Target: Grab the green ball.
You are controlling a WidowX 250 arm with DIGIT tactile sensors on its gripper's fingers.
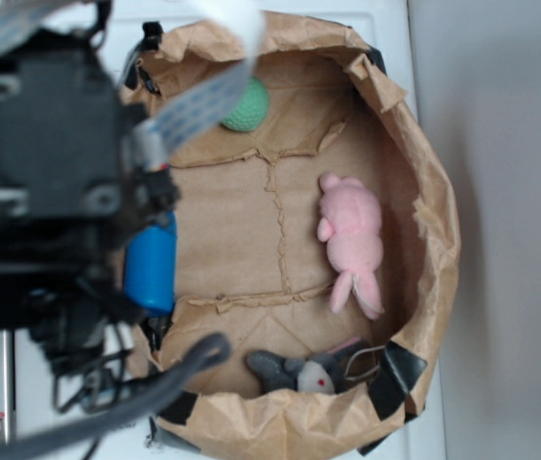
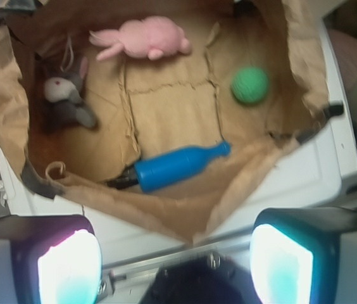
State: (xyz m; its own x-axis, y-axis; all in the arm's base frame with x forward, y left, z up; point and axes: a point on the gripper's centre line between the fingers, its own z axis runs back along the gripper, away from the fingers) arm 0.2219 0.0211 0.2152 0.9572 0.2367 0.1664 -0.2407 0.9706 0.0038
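White tabletop surrounds a crumpled brown paper bag that has been cut down and spread into a shallow, high-walled basin, evidently to keep its contents from rolling away. My gripper hangs above the bag's near edge, outside the basin, with its two glowing pale pads set wide apart and nothing between them, which suits an approach that has not yet committed to a target.

Inside the bag, the small mint-green ball with a bumpy knitted surface sits alone in a corner, close to the paper wall and well apart from everything else. A blue plastic bottle lies on its side along the near wall, directly between me and the open floor. A pink plush animal lies along the far wall, and a grey plush mouse is tucked into another corner.

I judge that I must pass over the bottle, shift toward the ball's corner and descend there, minding the wall beside it.
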